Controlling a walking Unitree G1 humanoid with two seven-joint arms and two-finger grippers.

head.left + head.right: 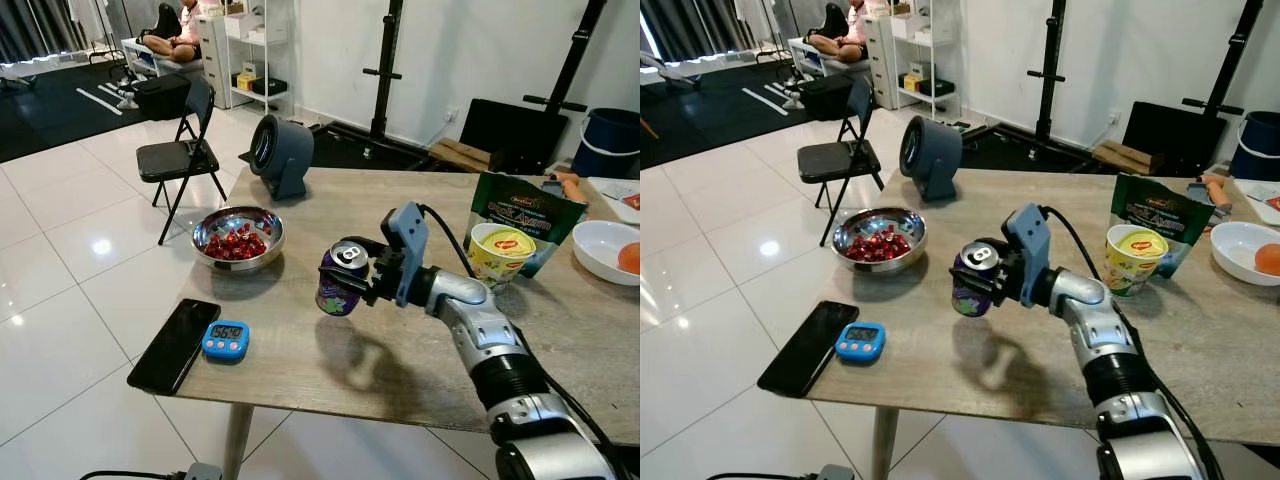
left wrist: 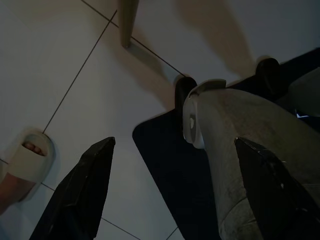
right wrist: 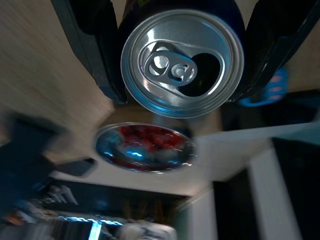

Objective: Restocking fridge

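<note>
At the frame's centre, the right gripper (image 1: 352,281) clamps the opened purple aluminium drink can (image 1: 340,280) by its thin, dentable sides, likely light yet spillable if tilted.

The right gripper (image 1: 352,278) held a purple can (image 1: 340,280) above the table (image 1: 420,350); a bowl of red candies (image 1: 237,238) sat at ten o'clock from it; a phone (image 1: 174,344) and blue timer (image 1: 225,340) lay at eight o'clock.

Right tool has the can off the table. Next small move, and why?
Probably carry it away level, keeping it upright. The right tool is shut on the can, which hangs above the table, and its mouth is already open, so any tilt may spill. No fridge in sight yet.
</note>
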